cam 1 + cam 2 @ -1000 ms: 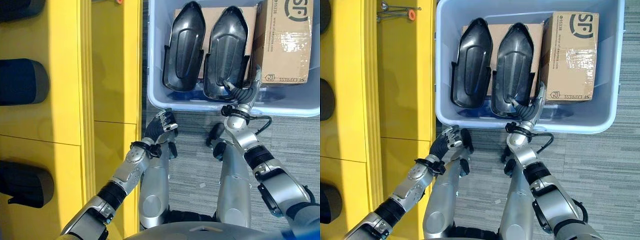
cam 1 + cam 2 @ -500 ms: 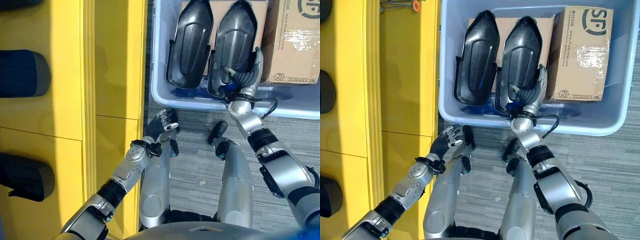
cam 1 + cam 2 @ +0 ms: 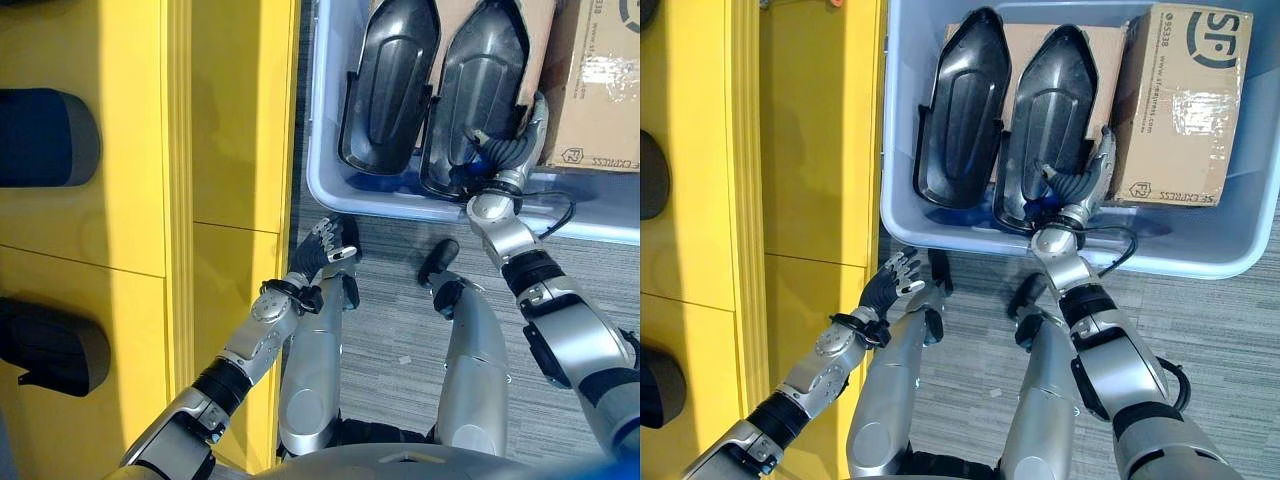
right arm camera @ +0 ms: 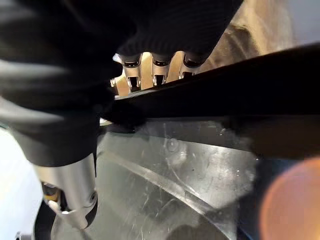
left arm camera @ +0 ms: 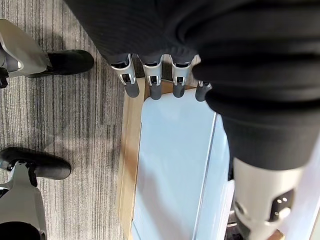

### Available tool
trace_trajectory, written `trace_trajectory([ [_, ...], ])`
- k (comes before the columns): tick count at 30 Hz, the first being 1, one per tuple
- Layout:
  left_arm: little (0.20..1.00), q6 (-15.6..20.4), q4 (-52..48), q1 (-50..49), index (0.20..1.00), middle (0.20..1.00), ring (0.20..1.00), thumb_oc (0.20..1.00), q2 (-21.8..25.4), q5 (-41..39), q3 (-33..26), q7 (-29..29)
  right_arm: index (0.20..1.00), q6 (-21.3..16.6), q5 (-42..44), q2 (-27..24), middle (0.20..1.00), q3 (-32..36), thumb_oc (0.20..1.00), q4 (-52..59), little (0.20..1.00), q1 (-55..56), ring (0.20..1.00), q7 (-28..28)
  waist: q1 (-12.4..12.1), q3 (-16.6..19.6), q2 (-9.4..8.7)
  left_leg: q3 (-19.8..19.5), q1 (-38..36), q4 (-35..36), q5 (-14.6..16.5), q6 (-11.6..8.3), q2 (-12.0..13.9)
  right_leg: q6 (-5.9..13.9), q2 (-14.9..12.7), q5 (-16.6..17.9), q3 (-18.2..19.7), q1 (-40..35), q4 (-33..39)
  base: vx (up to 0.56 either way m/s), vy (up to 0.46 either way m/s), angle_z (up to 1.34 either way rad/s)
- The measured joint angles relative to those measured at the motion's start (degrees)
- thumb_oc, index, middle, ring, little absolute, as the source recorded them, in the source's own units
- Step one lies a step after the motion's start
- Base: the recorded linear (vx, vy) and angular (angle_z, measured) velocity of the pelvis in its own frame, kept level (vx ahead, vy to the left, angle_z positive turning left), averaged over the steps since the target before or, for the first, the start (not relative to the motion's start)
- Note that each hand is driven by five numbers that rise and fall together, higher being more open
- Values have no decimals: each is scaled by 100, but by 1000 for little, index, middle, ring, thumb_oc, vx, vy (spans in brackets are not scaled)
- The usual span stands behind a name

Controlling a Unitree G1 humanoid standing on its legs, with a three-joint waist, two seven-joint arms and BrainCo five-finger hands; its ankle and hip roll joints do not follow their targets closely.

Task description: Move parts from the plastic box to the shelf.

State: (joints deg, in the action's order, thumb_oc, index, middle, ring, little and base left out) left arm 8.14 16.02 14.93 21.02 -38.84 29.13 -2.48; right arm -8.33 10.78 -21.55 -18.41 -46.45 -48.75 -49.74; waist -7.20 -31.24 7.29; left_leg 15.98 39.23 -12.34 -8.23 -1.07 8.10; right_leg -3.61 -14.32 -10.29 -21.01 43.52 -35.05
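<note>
— Two black parts stand side by side in the plastic box [image 3: 902, 205]; where is the right hand [image 3: 1077, 183]?
— Reaching over the box's near wall, at the right part [image 3: 1051, 120], by its near right edge, beside the cardboard box [image 3: 1178, 100].
— And its fingers?
— Its wrist view has the fingers [image 4: 152, 67] going behind the part's black rim, thumb on the near side: it is open around that edge, not gripping yet.
— The left part [image 3: 960, 110]?
— Untouched.
— And the left hand [image 3: 896, 277]?
— Low, near the yellow shelf [image 3: 810, 150], forearm angled up from the lower left, fingers straight and relaxed, holding nothing. More dark parts [image 3: 45, 138] lie on the shelf at far left.
</note>
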Motion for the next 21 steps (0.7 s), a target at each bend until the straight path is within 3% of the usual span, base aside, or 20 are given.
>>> trace_trajectory([
  [10, 1000, -1, -23, 4, 1000, 1000, 1000, 1000, -4, 4, -2, -40, 1000, -356, 1292, 142, 1000, 230, 1000, 183, 1000, 143, 1000, 295, 28, 0, -1, 30, 4, -19, 20, 39, 5, 4, 11, -4, 20, 3, 30, 0, 0, 0],
  [21, 1000, -125, -108, 9, 1000, 1000, 1000, 1000, -23, 2, 1, -166, 1000, -53, 1543, 240, 1000, 192, 1000, 268, 1000, 98, 1000, 687, 155, 3, -8, 50, 36, -219, 105, 34, 73, 4, 36, -8, 60, 4, -39, 4, -3, -1],
])
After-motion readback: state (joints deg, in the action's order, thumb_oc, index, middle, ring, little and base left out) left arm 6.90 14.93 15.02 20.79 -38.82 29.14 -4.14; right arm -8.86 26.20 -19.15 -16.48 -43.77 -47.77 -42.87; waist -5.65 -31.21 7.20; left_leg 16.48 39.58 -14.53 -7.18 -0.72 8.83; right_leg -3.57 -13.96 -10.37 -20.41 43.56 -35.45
